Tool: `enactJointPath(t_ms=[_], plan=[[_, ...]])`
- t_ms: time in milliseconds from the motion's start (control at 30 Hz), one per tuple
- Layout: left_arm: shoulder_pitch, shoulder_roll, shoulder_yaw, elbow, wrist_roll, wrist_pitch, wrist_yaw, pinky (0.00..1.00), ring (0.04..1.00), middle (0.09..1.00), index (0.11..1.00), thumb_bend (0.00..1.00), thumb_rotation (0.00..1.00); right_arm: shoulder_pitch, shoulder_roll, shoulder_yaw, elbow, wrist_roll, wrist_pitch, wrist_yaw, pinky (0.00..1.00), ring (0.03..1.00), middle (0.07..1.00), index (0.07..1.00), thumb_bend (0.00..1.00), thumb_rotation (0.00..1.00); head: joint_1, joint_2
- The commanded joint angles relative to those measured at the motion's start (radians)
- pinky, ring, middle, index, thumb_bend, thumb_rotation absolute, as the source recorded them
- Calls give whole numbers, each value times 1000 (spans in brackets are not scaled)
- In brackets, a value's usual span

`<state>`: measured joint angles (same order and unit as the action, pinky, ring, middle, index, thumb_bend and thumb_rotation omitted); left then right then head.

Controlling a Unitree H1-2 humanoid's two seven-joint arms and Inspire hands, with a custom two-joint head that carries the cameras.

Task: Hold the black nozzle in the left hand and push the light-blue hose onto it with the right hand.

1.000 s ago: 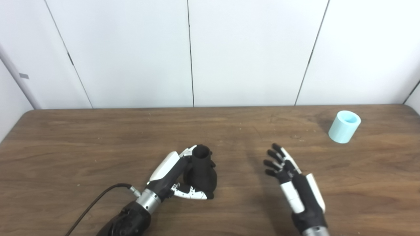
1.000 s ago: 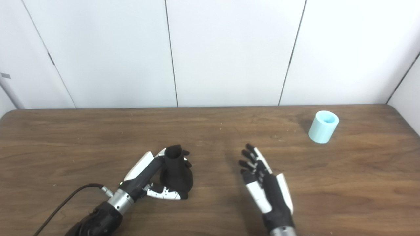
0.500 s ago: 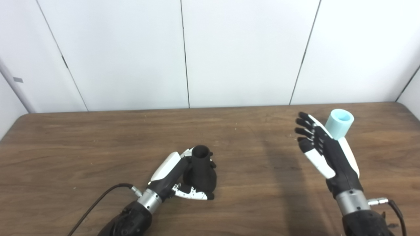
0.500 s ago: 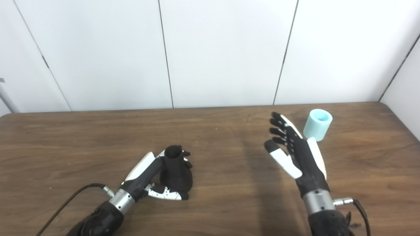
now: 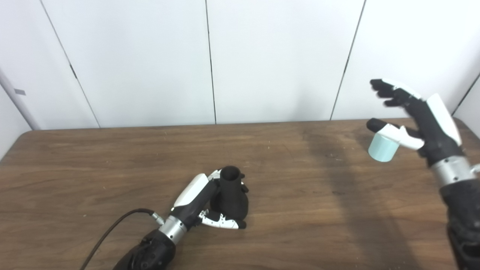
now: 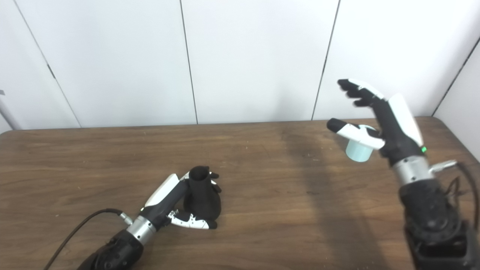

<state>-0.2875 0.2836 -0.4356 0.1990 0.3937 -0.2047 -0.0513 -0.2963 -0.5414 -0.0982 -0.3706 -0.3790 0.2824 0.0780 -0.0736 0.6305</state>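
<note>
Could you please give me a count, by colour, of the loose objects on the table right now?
Black: 1, the nozzle, held upright on the table by the left hand.
Light blue: 1, the hose piece, standing near the far right edge, with the open right hand raised above it.
Total: 2

The right hand (image 5: 416, 112) has risen above the light-blue hose (image 5: 381, 148).
</note>
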Motion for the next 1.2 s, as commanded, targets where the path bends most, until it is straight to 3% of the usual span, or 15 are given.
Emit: enactJointPath(t_ms=[0,233,367,633,767,1000,1167], plan=[[90,7,-42,99,58,48,-56,1000,961,834,486,492,87,-64,-63,-7,7,-71,-60,-19,745,830,829,796,771,738,0,0],[90,7,-42,98,61,51,-56,1000,961,834,486,492,87,-111,-111,6,107,-216,-28,-24,688,810,824,777,759,596,3,-2],[94,7,-40,92,57,53,-57,1000,961,834,486,492,88,-125,-110,1,151,-222,-21,-13,687,803,820,766,760,540,6,0],[105,2,-33,89,44,40,-50,1000,961,834,486,492,88,-126,-113,-4,222,-200,-3,8,694,799,817,754,759,528,4,4],[111,0,-31,85,40,36,-48,1000,961,834,486,492,88,-132,-114,7,249,-207,40,40,713,843,847,755,816,533,4,5],[106,1,-25,93,35,28,-51,1000,961,833,486,492,88,-165,-163,68,277,-241,106,136,636,750,779,767,909,396,2,5],[108,-3,-23,91,33,28,-52,1000,961,833,486,492,88,-197,-171,106,354,-256,92,139,627,775,801,778,967,357,5,8]])
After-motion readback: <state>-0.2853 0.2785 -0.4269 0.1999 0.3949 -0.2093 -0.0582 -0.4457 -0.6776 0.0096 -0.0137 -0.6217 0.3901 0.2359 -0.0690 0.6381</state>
